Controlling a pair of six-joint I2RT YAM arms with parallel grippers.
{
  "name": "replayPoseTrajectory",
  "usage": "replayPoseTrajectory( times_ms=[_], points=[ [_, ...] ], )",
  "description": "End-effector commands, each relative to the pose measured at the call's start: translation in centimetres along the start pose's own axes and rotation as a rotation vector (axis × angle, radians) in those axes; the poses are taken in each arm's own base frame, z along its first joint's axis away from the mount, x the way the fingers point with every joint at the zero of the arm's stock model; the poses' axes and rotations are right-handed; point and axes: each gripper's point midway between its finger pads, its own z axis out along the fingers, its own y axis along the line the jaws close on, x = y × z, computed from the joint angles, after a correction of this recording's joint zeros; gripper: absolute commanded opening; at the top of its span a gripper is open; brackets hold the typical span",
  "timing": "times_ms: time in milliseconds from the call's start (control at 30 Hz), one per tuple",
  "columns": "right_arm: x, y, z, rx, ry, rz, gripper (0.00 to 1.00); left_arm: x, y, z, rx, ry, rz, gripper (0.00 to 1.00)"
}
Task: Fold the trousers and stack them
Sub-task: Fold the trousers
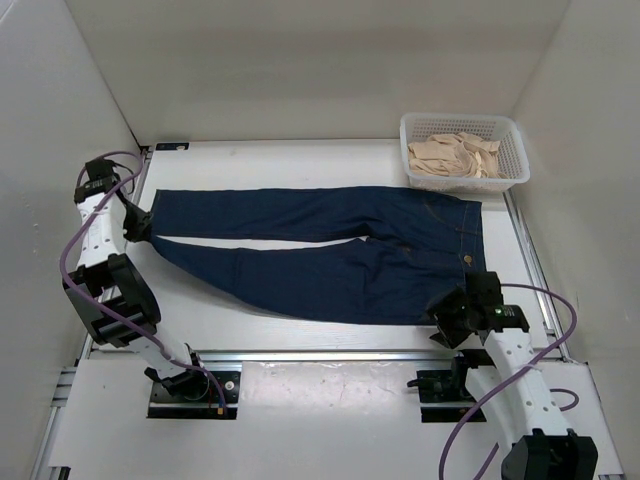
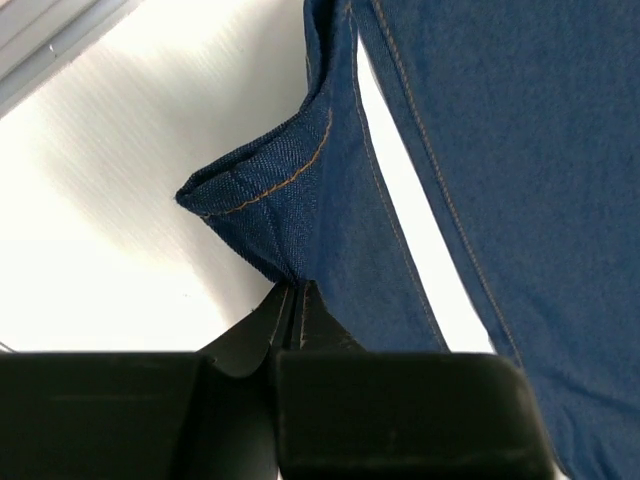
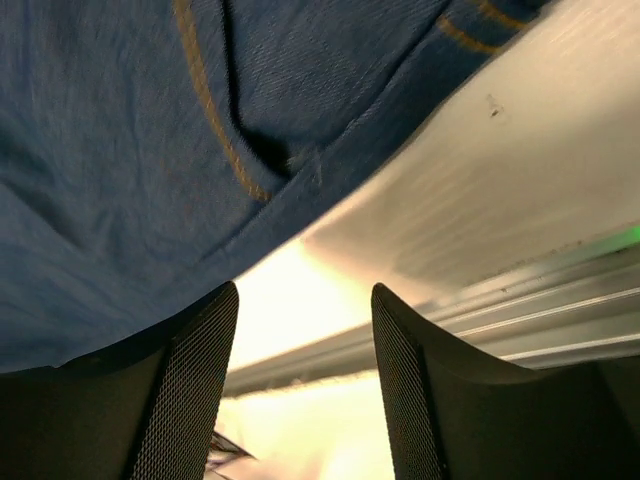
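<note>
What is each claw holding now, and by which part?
Left claw pinches the trousers at a leg hem corner. Right claw is open beside the waist, holding nothing.

Top cam looks down on whole table [image 1: 250,170]; wrist cams v. close on trousers [image 1: 330,250].

The dark blue jeans [image 1: 340,275] lie flat across the middle, legs pointing left, one hem seemingly lifted.

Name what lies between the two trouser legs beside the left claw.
A narrow strip of bare white table, nothing else. The left wrist view shows it most clearly, next to the left claw, which pinches a hem of the trousers.
</note>
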Motion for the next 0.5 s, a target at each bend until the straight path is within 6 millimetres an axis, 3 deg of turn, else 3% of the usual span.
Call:
replayPoseTrajectory(
  times_ms=[0, 200, 300, 333, 433, 467],
  points=[
    [-1.1, 0.9, 0.7, -0.025, -0.047, 0.099, 0.6, -0.4, -0.7, -2.0, 0.036, -0.02, 0.015, 0.1],
    [-3.8, 0.4, 1.8, 0.029, -0.172, 0.171, 0.54, -0.3, -0.5, -2.3, 0.032, -0.014, 0.026, 0.1],
    [-4.2, -0.8, 2.4, 0.12, -0.181, 0.191, 0.49, -0.6, -0.7, -2.5, 0.037, -0.021, 0.025, 0.1],
    [-5.2, -0.7, 2.5, 0.133, -0.219, 0.164, 0.44, -0.6, -0.7, -2.5, 0.037, -0.022, 0.025, 0.1],
    [-7.8, 1.3, 1.1, 0.094, -0.317, 0.11, 0.34, -0.6, -0.9, -2.8, 0.045, -0.018, 0.025, 0.1],
    [-8.7, 1.8, 0.7, 0.09, -0.35, 0.069, 0.26, -0.6, -0.9, -2.8, 0.045, -0.018, 0.025, 0.1]
  ],
)
